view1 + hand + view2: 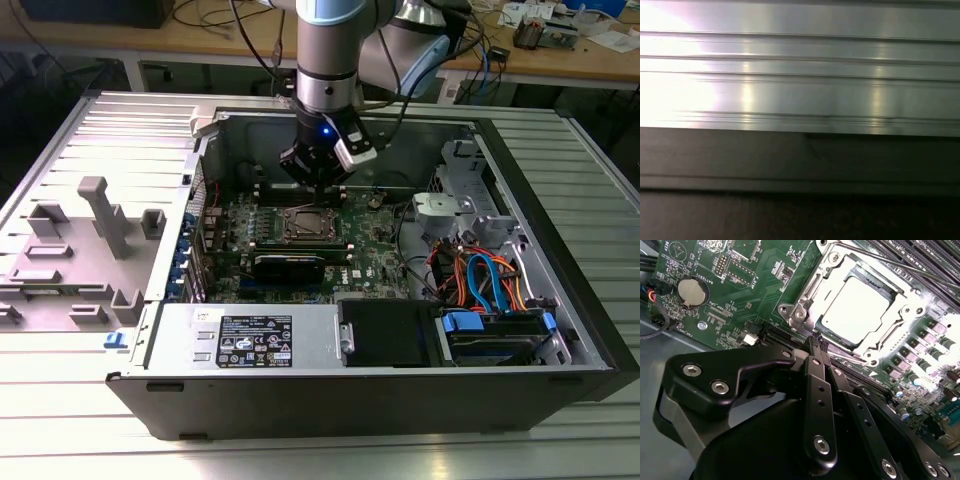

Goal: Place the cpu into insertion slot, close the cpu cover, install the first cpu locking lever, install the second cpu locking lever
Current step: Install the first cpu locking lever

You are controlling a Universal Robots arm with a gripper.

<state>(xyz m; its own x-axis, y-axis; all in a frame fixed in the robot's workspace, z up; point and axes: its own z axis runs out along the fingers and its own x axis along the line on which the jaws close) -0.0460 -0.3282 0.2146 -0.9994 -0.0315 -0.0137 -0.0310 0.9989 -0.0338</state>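
Seating done: silver-grey square cpu lies in the metal-rimmed insertion slot, thin silvery cpu cover closed over it. Black gripper hovers beside, fingers pinched together, empty. Lever status unclear.

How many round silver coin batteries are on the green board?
1. The coin battery sits on the green motherboard, apart from the CPU socket, in the second wrist view. Others may be hidden behind the hand.
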